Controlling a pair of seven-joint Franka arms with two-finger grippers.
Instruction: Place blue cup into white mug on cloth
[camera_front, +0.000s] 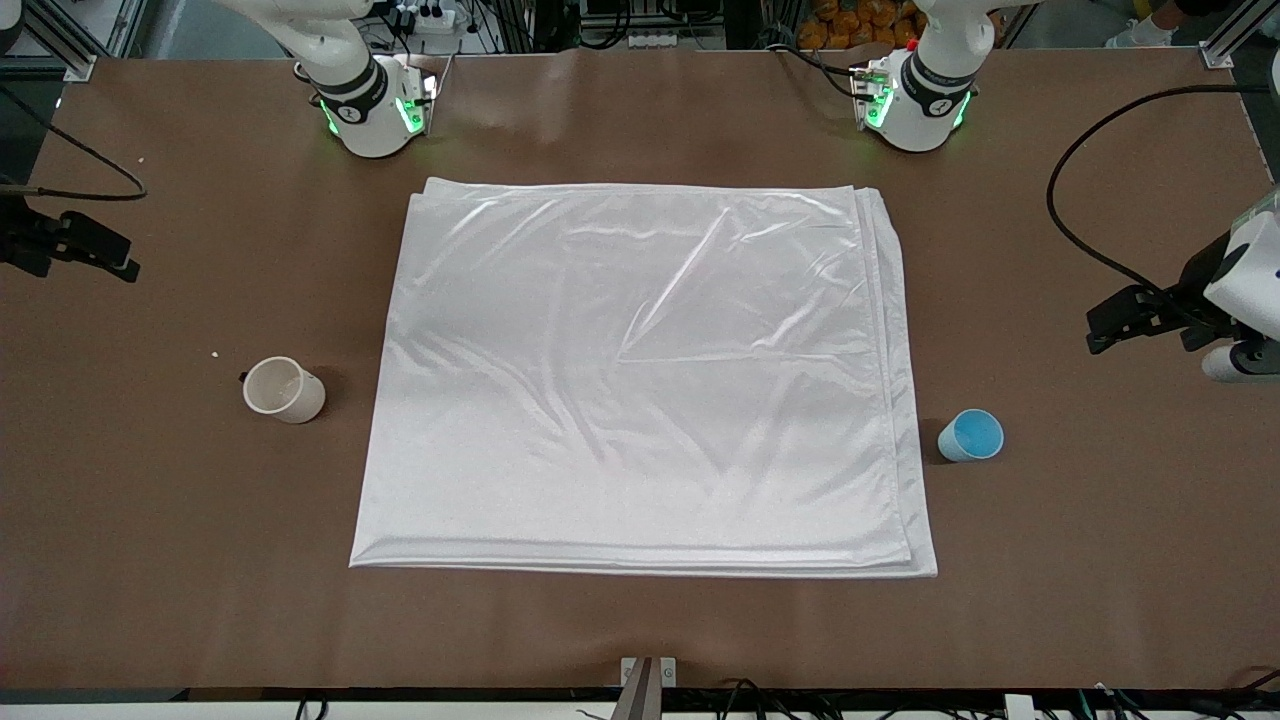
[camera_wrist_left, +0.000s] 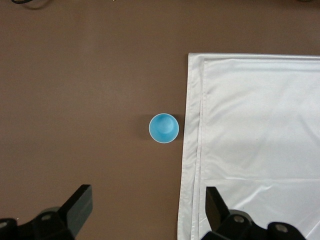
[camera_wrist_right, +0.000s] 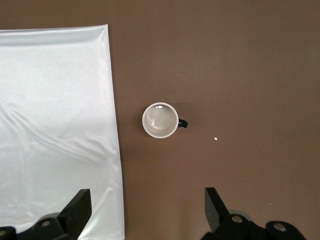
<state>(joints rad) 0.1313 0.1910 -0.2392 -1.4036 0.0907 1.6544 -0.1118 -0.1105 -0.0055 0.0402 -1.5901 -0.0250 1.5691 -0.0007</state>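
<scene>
The blue cup (camera_front: 970, 436) stands upright on the brown table, just off the cloth's edge at the left arm's end; it also shows in the left wrist view (camera_wrist_left: 164, 128). The white mug (camera_front: 283, 389) stands upright on the table off the cloth's edge at the right arm's end, dark handle pointing away from the cloth; it also shows in the right wrist view (camera_wrist_right: 160, 120). The cloth (camera_front: 640, 380) lies flat between them with nothing on it. My left gripper (camera_wrist_left: 147, 200) is open and empty, high over the table by the blue cup (camera_front: 1115, 320). My right gripper (camera_wrist_right: 146, 200) (camera_front: 110, 255) is open and empty, high over the table by the mug.
A black cable (camera_front: 1075, 230) loops over the table at the left arm's end, and another (camera_front: 90, 170) at the right arm's end. A small white crumb (camera_front: 214, 353) lies near the mug. The two arm bases (camera_front: 375, 110) (camera_front: 915, 100) stand farther from the front camera than the cloth.
</scene>
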